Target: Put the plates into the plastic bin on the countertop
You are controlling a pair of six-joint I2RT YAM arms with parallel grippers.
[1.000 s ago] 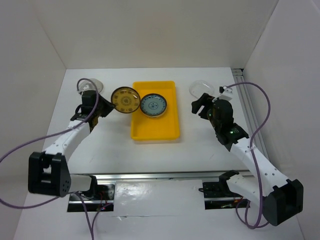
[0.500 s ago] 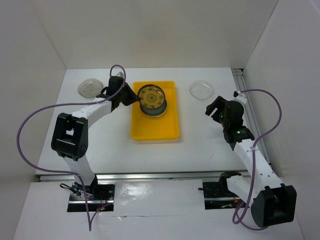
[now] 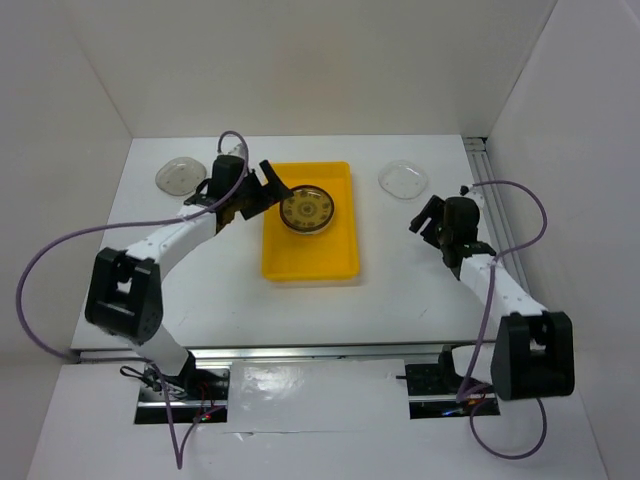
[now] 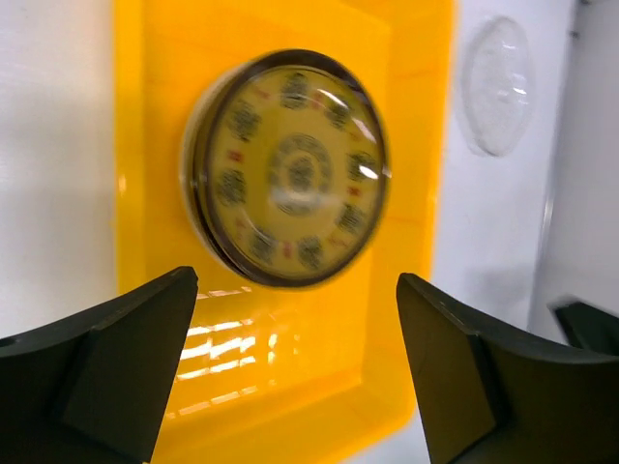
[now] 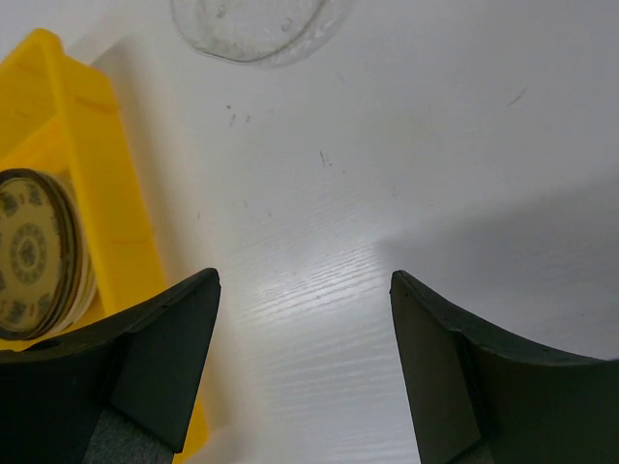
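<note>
Left gripper (image 4: 295, 319) stands wide and empty over the plastic bin (image 3: 310, 262). The yellow-patterned plate (image 4: 290, 179) lies inside, apparently on another plate. I should lift straight up to clear the rim. Right gripper (image 5: 305, 290) is wide and empty, near the clear plate (image 5: 253, 24).

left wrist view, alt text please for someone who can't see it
A yellow-and-brown patterned plate sits inside the yellow plastic bin, seen between the left gripper's open black fingers. A clear glass plate lies on the white countertop beyond the bin.
</note>
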